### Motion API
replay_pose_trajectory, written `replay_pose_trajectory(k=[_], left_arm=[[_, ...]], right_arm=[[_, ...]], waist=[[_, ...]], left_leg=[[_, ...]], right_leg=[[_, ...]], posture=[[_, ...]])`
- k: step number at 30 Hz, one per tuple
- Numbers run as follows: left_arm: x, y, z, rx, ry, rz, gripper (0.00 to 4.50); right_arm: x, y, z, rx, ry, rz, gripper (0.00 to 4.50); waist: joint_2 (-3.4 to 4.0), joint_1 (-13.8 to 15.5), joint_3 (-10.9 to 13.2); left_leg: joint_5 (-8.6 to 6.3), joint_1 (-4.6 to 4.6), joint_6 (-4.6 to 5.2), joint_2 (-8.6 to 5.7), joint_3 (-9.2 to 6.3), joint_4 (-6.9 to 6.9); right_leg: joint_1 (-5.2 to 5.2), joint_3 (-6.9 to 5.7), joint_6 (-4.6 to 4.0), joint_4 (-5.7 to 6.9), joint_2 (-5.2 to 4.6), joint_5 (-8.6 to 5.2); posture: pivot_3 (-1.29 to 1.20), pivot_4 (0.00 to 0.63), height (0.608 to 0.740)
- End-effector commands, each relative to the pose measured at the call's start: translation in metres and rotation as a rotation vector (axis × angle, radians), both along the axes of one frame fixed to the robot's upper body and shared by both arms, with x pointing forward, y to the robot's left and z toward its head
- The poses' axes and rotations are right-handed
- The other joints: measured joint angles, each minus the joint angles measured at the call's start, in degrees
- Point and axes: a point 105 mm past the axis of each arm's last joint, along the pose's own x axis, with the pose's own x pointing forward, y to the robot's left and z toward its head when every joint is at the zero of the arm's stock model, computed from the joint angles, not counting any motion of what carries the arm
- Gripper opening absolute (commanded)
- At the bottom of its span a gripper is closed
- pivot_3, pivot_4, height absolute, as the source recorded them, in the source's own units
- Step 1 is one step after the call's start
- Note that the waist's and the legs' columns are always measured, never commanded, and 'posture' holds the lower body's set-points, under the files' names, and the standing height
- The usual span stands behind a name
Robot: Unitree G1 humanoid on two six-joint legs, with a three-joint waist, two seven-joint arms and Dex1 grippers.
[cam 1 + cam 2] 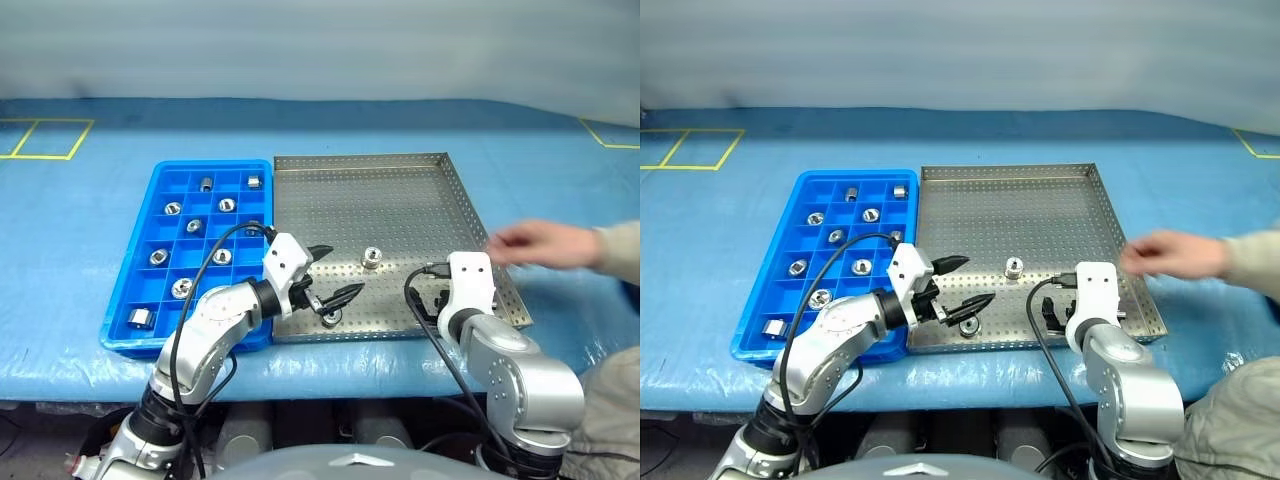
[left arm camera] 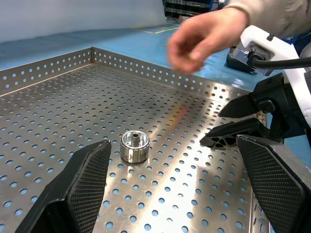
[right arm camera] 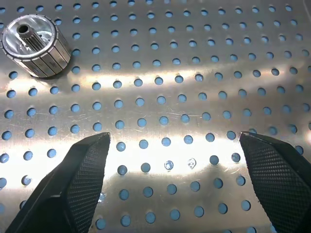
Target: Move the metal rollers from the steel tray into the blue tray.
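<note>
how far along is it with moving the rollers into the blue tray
Mostly done: about nine rollers sit in the blue tray. Nothing is held; the left gripper and right gripper are open. Left: two rollers in the steel tray, one mid-tray, one beneath the left gripper.

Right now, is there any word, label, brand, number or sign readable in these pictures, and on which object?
No readable text.
Steel tray: no text.
Blue tray: no text.
Metal rollers: no markings legible.
Yellow floor lines: tape outlines, not text.
</note>
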Motion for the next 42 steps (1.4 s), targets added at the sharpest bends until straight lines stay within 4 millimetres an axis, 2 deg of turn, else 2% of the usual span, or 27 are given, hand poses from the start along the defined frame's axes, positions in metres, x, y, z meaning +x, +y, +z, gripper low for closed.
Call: replay_pose_trajectory(k=[1,7,12,19,25,36,39,42], left_arm=[[0.001,0.001,0.018,-0.041,-0.069,0.029,4.50],[0.012,0.014,0.020,-0.033,-0.086,0.113,4.50],[0.014,0.019,0.020,-0.026,-0.088,0.142,4.50],[0.013,0.021,0.019,-0.031,-0.080,0.157,4.50],[0.012,0.021,0.019,-0.034,-0.079,0.165,4.50],[0.011,0.022,0.019,-0.034,-0.076,0.179,4.50],[0.011,0.022,0.019,-0.036,-0.074,0.180,4.50],[0.011,0.022,0.018,-0.037,-0.073,0.181,4.50]], right_arm=[[0.014,0.005,0.021,-0.019,-0.105,0.049,4.48],[0.039,0.011,0.038,-0.067,-0.218,0.110,4.48],[0.058,0.024,0.040,-0.078,-0.297,0.164,4.48],[0.073,0.047,0.036,-0.047,-0.362,0.236,4.48],[0.078,0.050,0.021,-0.013,-0.350,0.247,4.48],[0.066,0.048,-0.010,0.023,-0.259,0.237,4.48],[0.063,0.053,-0.011,0.034,-0.261,0.261,3.94],[0.063,0.055,-0.010,0.038,-0.266,0.265,2.96]], waist=[[0.00,0.01,0.00],[-0.03,0.54,0.02],[-0.04,1.35,0.03],[-0.05,2.08,0.04],[-0.05,2.65,0.04],[-0.04,2.91,0.04],[-0.05,2.94,0.04],[-0.04,2.90,0.05]], left_leg=[[0.00,0.00,0.00,0.00,0.00,0.00],[0.00,0.01,0.00,0.00,-0.01,-0.05],[0.00,0.00,0.01,-0.03,0.07,-0.18],[0.00,0.00,0.01,-0.03,0.14,-0.19],[0.00,-0.01,0.01,-0.03,0.24,-0.20],[0.00,0.00,0.01,-0.02,0.24,-0.20],[0.00,0.00,0.01,-0.02,0.23,-0.20],[0.00,0.00,0.01,-0.02,0.24,-0.20]], right_leg=[[0.00,0.00,0.00,0.00,0.00,0.00],[0.00,-0.01,0.00,-0.02,0.01,0.00],[-0.04,0.03,0.01,-0.07,0.01,0.00],[-0.04,0.03,0.04,-0.09,0.01,0.00],[-0.04,0.03,0.04,-0.09,0.00,-0.01],[-0.04,0.03,0.02,-0.08,0.01,-0.01],[-0.04,0.03,0.02,-0.08,0.01,-0.01],[-0.05,0.04,0.02,-0.09,0.00,-0.01]], posture=[[0.10,0.150,0.740],[0.12,0.150,0.740],[0.15,0.150,0.740],[0.18,0.150,0.740],[0.20,0.150,0.740],[0.20,0.150,0.740],[0.20,0.150,0.740],[0.20,0.150,0.740]])
